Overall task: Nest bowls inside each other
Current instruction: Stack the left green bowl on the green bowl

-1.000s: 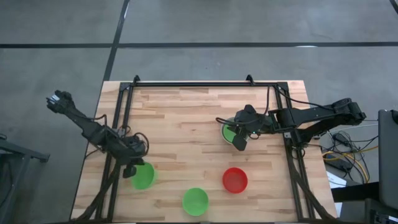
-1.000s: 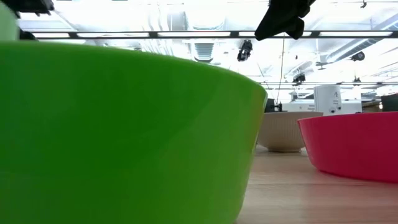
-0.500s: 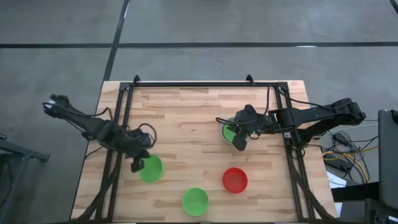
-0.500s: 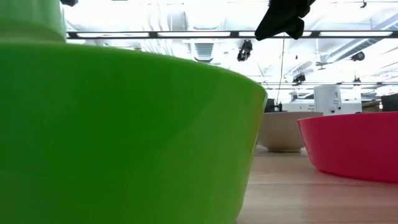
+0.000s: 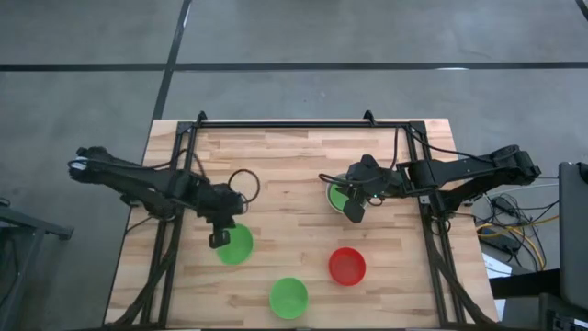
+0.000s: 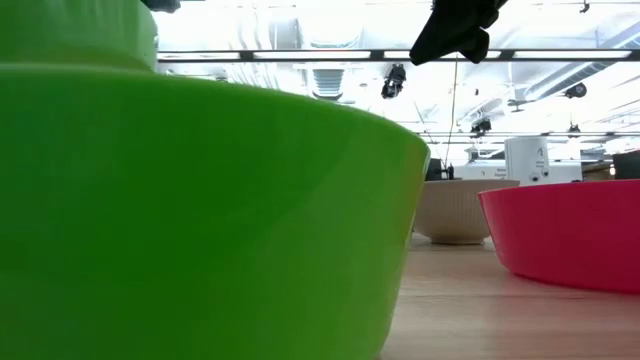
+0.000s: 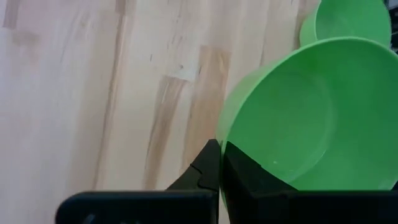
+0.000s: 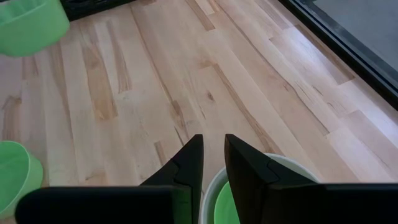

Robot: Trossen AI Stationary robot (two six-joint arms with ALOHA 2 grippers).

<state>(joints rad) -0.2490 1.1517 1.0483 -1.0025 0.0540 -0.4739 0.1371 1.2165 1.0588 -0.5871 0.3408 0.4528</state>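
Note:
A bright green bowl (image 5: 237,245) hangs above the table's left half, with my left gripper (image 5: 220,241) shut on it; the low view shows that bowl (image 6: 80,30) high up. A second green bowl (image 5: 288,297) stands at the near edge, with the red bowl (image 5: 347,265) to its right. A pale grey-white bowl (image 5: 332,188) with a green bowl (image 5: 340,197) nested in it rests on the table right of centre. My right gripper (image 5: 354,211) hovers over this stack's rim (image 8: 210,182). Its fingers stand narrowly apart and touch nothing. My left gripper holds the green bowl by its rim (image 7: 224,132), one finger inside the bowl and one outside. The fingers slant down from the table's left side. The bowl is lifted clear of the table, its mouth tipped a little.
Black rails (image 5: 294,123) run along the far edge and down both sides of the wooden table. Bare wood lies between the held bowl and the stack. In the low view the near green bowl (image 6: 200,220) fills most of the picture.
My left gripper has carried the green bowl toward the table's right edge and a little toward its far edge, rising as it went. It has stayed shut on the rim. The bowl hangs clear of the table throughout.

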